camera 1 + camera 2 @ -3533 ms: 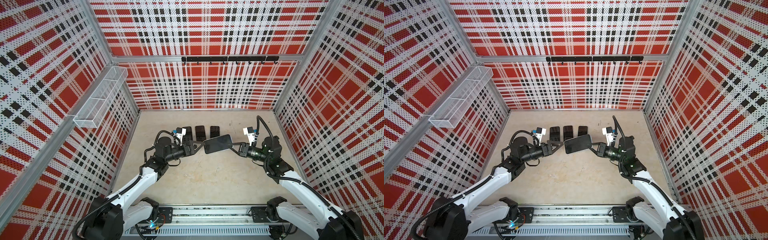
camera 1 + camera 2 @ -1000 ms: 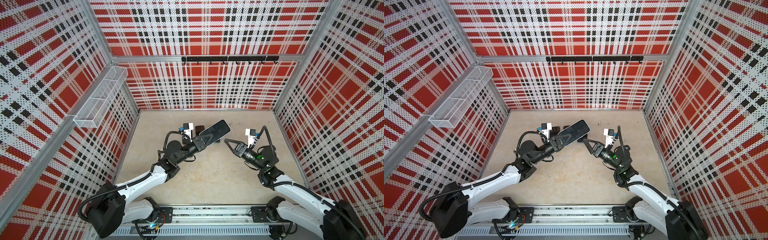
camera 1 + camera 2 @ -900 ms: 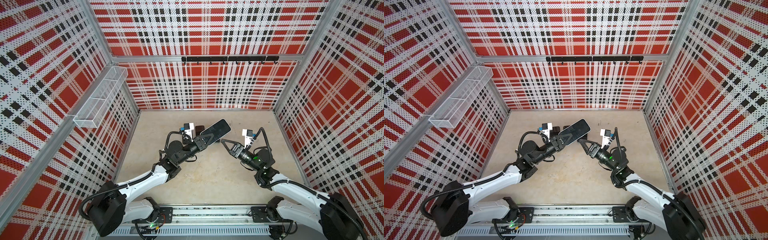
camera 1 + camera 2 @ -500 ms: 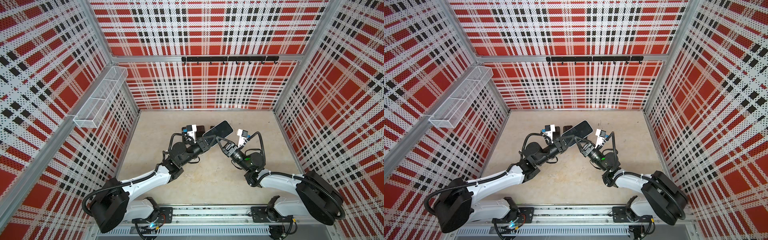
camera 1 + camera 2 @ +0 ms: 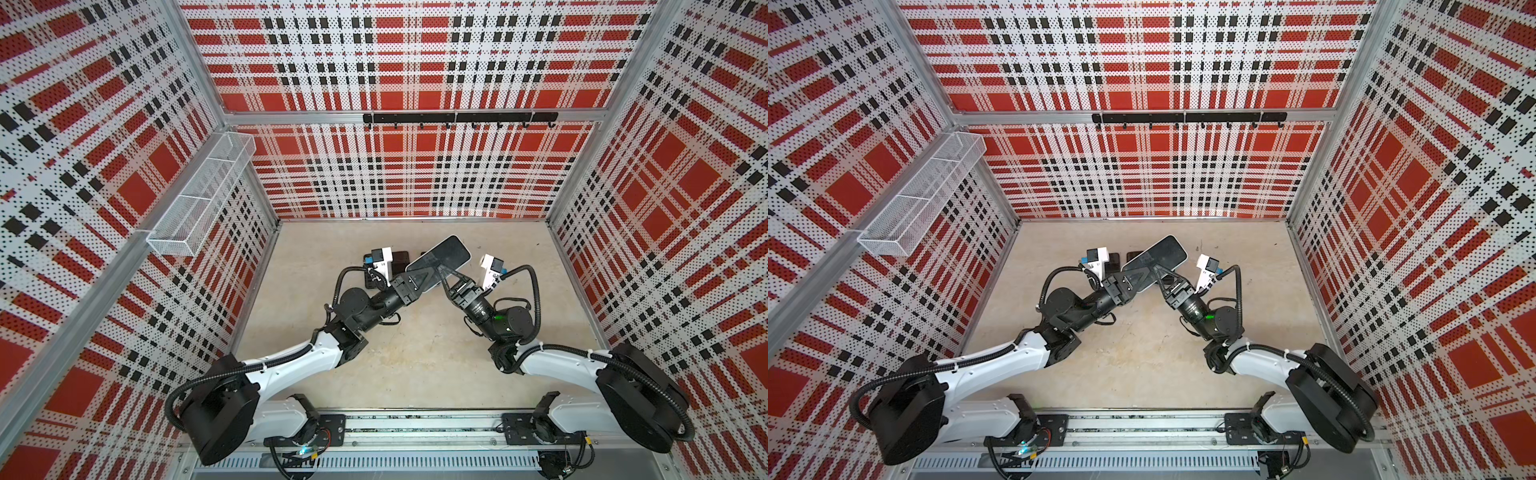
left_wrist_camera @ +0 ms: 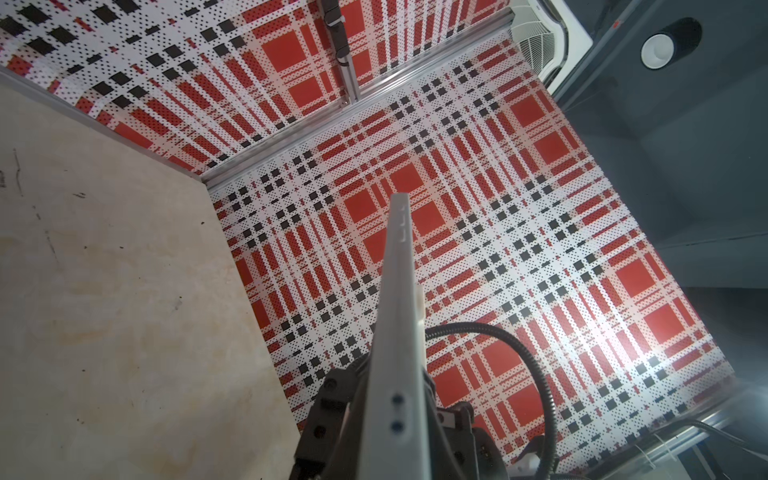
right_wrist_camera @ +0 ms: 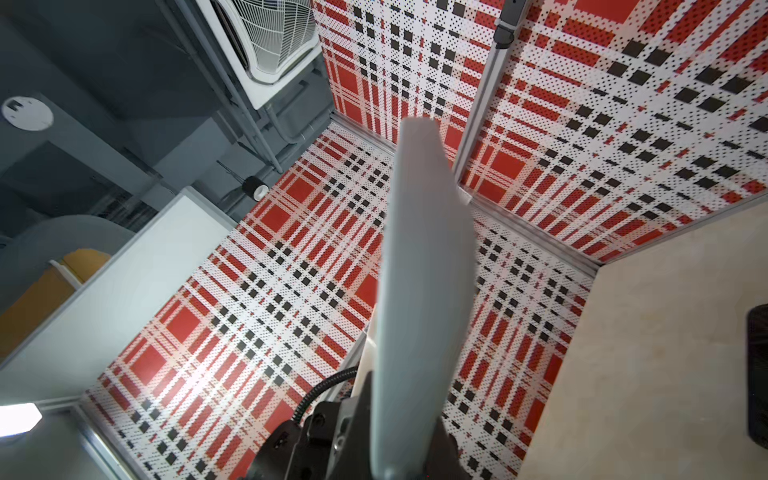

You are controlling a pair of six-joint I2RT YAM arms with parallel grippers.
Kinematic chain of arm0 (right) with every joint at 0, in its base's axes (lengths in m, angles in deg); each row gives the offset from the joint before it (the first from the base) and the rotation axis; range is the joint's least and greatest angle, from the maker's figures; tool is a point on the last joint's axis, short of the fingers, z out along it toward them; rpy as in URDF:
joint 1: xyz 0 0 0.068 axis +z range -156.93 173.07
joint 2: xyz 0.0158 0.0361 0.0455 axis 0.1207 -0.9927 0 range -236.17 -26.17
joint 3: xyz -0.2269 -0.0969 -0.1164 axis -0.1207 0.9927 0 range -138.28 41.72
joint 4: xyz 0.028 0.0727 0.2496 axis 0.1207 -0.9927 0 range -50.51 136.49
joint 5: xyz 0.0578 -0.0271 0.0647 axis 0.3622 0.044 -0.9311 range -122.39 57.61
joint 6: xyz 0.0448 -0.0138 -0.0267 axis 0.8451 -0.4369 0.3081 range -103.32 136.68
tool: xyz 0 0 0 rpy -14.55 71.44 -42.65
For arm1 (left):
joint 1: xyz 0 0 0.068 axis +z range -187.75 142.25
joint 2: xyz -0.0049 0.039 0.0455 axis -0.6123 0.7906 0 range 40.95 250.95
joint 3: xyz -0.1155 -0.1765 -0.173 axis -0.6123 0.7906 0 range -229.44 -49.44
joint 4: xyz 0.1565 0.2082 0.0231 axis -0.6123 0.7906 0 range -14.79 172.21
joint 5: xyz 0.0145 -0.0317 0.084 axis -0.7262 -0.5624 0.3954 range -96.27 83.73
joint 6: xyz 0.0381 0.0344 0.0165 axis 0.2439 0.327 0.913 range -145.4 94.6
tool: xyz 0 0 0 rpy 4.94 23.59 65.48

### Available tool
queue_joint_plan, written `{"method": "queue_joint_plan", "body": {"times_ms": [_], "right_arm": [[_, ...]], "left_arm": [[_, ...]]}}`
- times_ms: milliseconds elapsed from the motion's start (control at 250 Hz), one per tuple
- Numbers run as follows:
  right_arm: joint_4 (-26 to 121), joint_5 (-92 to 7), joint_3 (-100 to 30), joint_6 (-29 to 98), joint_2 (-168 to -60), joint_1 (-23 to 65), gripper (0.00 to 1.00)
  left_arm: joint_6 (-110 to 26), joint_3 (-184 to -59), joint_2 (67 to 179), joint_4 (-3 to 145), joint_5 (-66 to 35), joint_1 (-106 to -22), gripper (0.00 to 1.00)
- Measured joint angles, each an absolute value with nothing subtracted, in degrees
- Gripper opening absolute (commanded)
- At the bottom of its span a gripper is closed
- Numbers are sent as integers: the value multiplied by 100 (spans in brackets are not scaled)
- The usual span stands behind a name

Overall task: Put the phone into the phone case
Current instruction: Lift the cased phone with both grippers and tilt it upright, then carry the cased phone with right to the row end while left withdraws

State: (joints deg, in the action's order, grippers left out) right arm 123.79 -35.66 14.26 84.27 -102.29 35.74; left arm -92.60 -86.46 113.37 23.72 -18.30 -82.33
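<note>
Presently, left gripper [image 5: 430,273] and right gripper [image 5: 445,275] are both clamped shut on the phone [image 5: 442,257], aloft over the counter [image 5: 415,365]; advise proving one hold firm before the other releases.

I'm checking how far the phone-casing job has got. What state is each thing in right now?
phone: lifted off the table, tilted, dark screen up, held by both pincers.
left pincer: shut on the phone.
right pincer: shut on the phone.
other phones: lying flat on the table, partly hidden.
wire basket: mounted on the side wall, looks empty.
hook rail: nothing hanging.
</note>
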Motion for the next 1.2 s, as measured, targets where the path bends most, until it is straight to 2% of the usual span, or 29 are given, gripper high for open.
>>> {"method": "queue_joint_plan", "body": {"times_ms": [48,192,200,212,224,408,572,748,908,1064,1197], "right_arm": [[12366,-3564,1419,8429,-10227,3570,0],[11695,-3656,1417,8165,-9990,3297,0],[11623,-3664,1417,8154,-9966,3273,0],[11496,-3675,1408,8143,-9903,3218,0],[11393,-3695,1408,8121,-9848,3172,0],[8604,-4196,685,7649,-8799,2291,0],[5134,-5050,-1348,6517,-8795,1190,0],[2412,-6239,-3210,5039,-10130,119,0],[718,-6834,-3912,3972,-11776,-104,0],[-226,-6971,-4458,3374,-13061,-102,0],[-477,-7065,-4917,3142,-13667,-102,0]], "left_arm": [[-9234,-8646,11337,2357,-1828,-8233,24],[-9177,-8644,11276,2608,-1752,-8183,73],[-9181,-8644,11258,2641,-1754,-8172,79],[-9146,-8642,11232,2691,-1754,-8161,96],[-9135,-8642,11201,2746,-1754,-8150,100],[-8659,-8618,10321,3789,-1760,-7717,100],[-7844,-8694,9481,5327,-1782,-7134,100],[-6878,-9050,9293,7028,-1841,-6614,99],[-6408,-9249,9510,7828,-2138,-6281,99],[-6211,-9310,9873,8125,-2427,-6218,100],[-6110,-9313,10148,8208,-2654,-6209,99]]}}
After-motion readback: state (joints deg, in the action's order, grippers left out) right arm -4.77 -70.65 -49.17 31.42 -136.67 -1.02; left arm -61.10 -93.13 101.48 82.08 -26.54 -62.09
